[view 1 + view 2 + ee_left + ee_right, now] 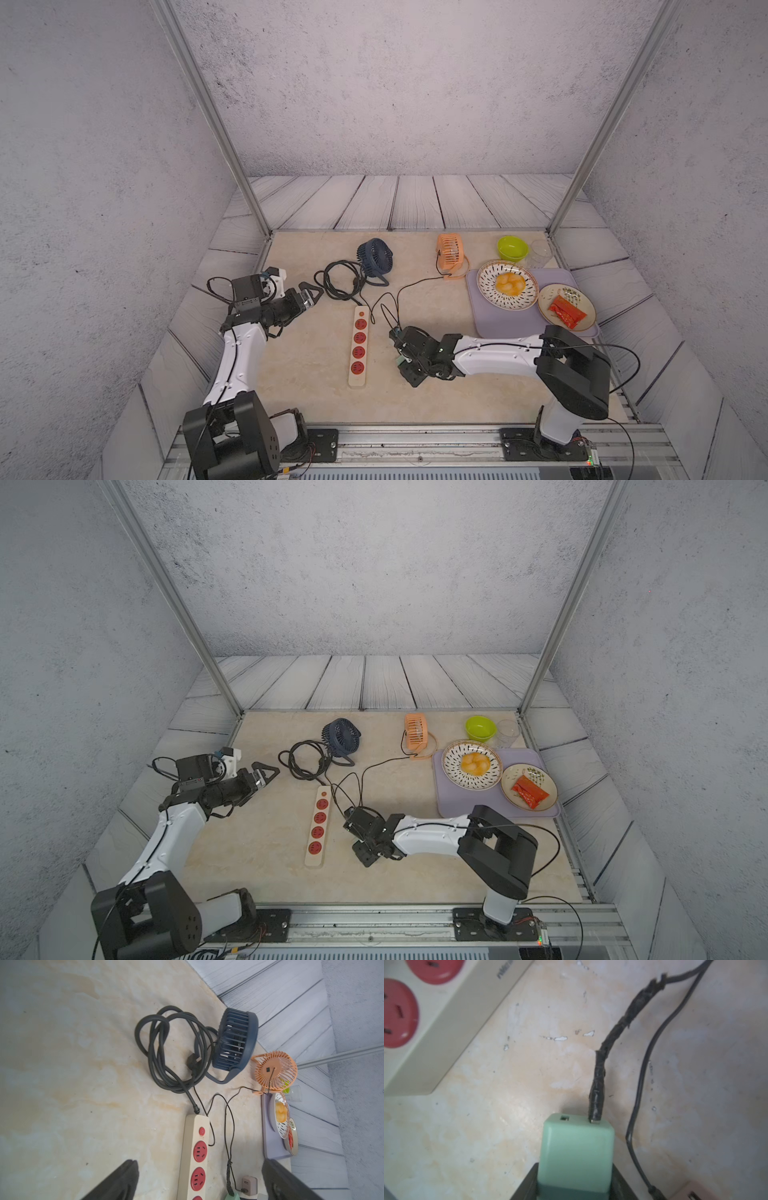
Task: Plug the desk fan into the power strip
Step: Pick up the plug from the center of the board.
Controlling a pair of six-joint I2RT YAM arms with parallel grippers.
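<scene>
- The right hand (574,1185), on an arm stretched low across the counter (311,374), is clamped on a green plug (577,1147).
- The power strip (359,347) lies flat just beside it, between both arms.
- The left hand (311,293) reaches forward, spread wide and holding nothing, near the coiled cord (336,280).

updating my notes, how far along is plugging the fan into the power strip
Done: the right claw is shut on the mint-green adapter, which carries a taped black cable. In hand: that adapter is beside the power strip, not in it. To do: all four red sockets are empty, so lining up and pushing in remain. The left claw hangs open, holding nothing.
</scene>
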